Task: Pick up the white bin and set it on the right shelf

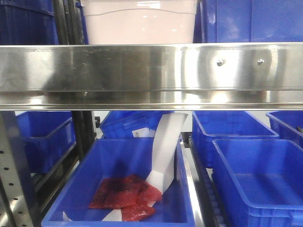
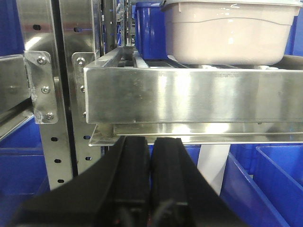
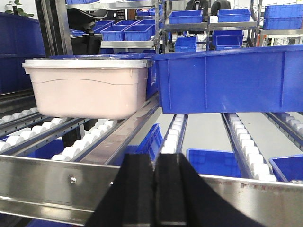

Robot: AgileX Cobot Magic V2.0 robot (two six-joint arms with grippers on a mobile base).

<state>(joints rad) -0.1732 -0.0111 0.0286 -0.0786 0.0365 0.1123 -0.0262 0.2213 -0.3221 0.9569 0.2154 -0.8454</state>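
The right shelf (image 1: 151, 75) fills the front view as a broad shiny steel beam with two screws (image 1: 219, 62) toward its right end, and everything else is placed here against that beam. On top of it, behind its front edge and left of centre in the front view, sits the white bin (image 1: 139, 23), a pale pinkish tub with a wavy moulded band; the right wrist view shows it resting on the white rollers (image 3: 75, 149) of the shelf's lane with its flat lid on, and a blue crate (image 3: 227, 78) just beside it, their near corners almost touching. Below the beam, a large open blue crate (image 1: 118, 189) holds red packets (image 1: 125, 194) and a curved white sheet (image 1: 165, 151), with more blue crates (image 1: 258, 175) to its right. The left gripper (image 2: 151, 156) hangs under the beam's lower lip, its two black fingers pressed together with nothing between them; the bin stands above it and off to its right, well apart, on the far side of the beam. The right gripper (image 3: 154, 165) sits just in front of the beam at its height, fingers likewise pressed together and empty; the bin lies beyond the beam, up and to its left, not touched by either gripper.
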